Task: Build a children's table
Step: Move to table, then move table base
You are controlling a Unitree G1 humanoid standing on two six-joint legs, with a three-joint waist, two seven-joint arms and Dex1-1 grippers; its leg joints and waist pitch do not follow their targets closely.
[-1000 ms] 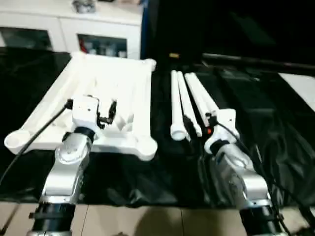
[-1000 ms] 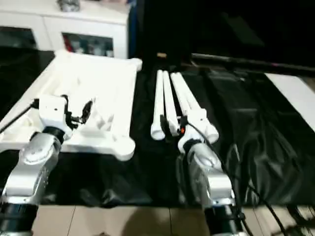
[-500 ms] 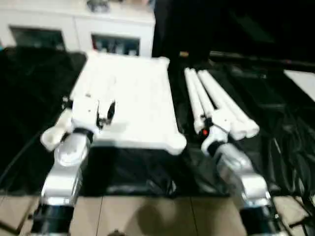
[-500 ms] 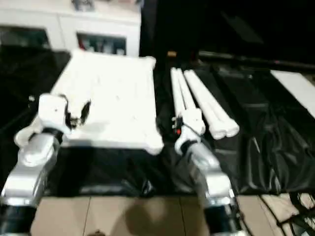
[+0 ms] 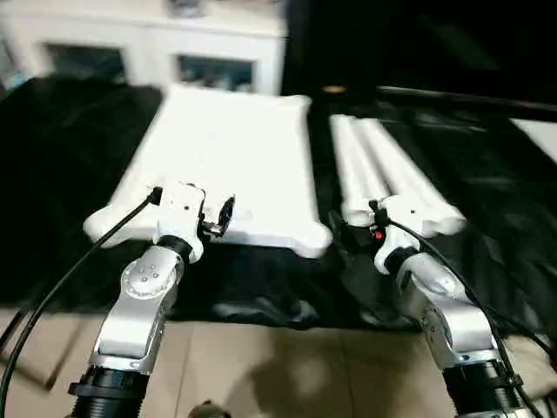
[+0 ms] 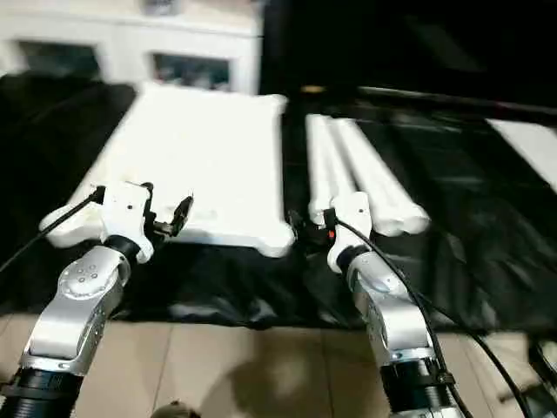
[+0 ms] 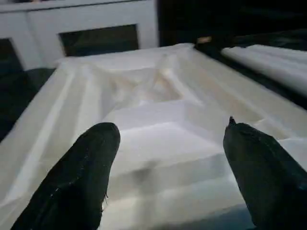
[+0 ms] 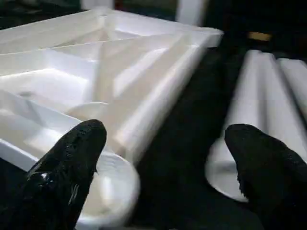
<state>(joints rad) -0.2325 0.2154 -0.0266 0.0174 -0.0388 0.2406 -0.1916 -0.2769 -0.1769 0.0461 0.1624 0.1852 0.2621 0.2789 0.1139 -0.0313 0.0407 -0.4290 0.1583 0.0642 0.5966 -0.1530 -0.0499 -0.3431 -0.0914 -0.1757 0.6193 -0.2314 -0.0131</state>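
Grippers: left gripper (image 7: 165, 177) of two black fingers is hovering at the near edge of the tabletop, jaws spread wide and gripping nothing; right gripper (image 8: 165, 177) is hanging just as wide and just as empty, over the strip between the tabletop's near corner and the leg ends.
Black cloth: dark, creased, slightly glossy sheet (image 5: 487, 183) is covering the work surface, so every white part is standing out sharply against it.
Tabletop: white plastic rectangular top (image 5: 235, 157) is lying upside down, ribbed underside facing up; that looks deliberate, since it is putting the sockets in reach from above.
Ribs: moulded ribs (image 7: 158, 110) are running across the underside between shallow recessed panels, smooth and hard-looking.
Corner socket: round socket (image 8: 108, 191) at the near corner is sitting right beside the right gripper's finger, open side up.
Legs: long white tapered tubular legs (image 5: 383, 170) are lying bundled side by side just right of the top, ends pointing toward the robot, which should be making one easy to pick; none is fitted yet.
Cabinet: white glass-door cabinet (image 5: 165, 48) is standing beyond the far edge.
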